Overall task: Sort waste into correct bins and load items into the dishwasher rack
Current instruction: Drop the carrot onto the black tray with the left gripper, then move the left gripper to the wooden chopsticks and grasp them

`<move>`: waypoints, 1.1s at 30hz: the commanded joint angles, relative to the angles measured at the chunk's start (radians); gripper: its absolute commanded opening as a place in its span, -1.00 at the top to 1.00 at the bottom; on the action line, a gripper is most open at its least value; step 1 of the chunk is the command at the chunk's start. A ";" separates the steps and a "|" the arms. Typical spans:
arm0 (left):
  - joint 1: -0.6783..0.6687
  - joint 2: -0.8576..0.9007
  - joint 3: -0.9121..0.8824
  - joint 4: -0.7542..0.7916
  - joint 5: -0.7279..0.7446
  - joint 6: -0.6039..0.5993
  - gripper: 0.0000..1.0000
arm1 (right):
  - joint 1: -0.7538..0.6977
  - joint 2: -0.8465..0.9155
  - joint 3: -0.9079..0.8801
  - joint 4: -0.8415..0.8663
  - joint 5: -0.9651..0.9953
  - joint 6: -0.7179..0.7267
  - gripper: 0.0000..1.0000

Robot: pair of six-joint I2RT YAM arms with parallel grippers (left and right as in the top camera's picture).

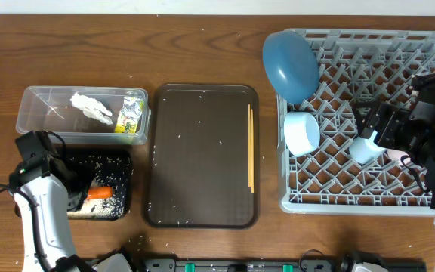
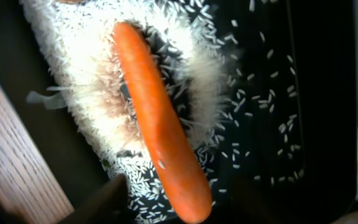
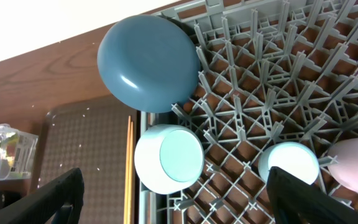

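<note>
Desk point(image 1: 202, 45): brown wood-grain top, matte, with stray white grains across it; in the right wrist view only plain white shows beyond its far edge. Near the left edge stands a clear plastic rectangular tub point(image 1: 32, 113) with rounded corners, holding a crumpled white tissue point(image 1: 91, 106) and a creased yellow-green foil wrapper point(image 1: 131, 115). Just in front of it, toward the near-left corner, lies a shallow black rectangular tray point(image 1: 123, 170). It carries a heap of loose white rice grains point(image 2: 79, 74) and a smooth, tapered orange carrot point(image 2: 160, 124) lying across the heap. The left gripper point(image 2: 229, 199) hovers over this tray with its fingers spread wide, clear of the carrot and gripping nothing. At the desk's centre sits a large dark brown serving tray point(image 1: 201, 155) with a finely textured floor. A pair of thin wooden chopsticks point(image 1: 251, 147) lies along its right side. A large square grey plastic crate point(image 1: 353, 200) with a lattice floor and upright pegs fills the right end of the desk. A glossy large blue bowl point(image 1: 289, 64) stands tilted on edge in its far-left corner. A pale light-blue bowl point(image 3: 168, 158) rests at its left side. A small light-blue cup point(image 3: 289, 163) and a small pinkish-white cup point(image 3: 356, 165) sit just beside each other further right. The right gripper point(image 3: 174, 171) hangs above the crate, fingers wide apart and empty.
</note>
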 commanded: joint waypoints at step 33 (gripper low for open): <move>-1.165 0.441 0.246 0.547 0.105 0.283 -0.44 | -0.006 0.001 0.013 -0.008 0.001 0.108 -0.74</move>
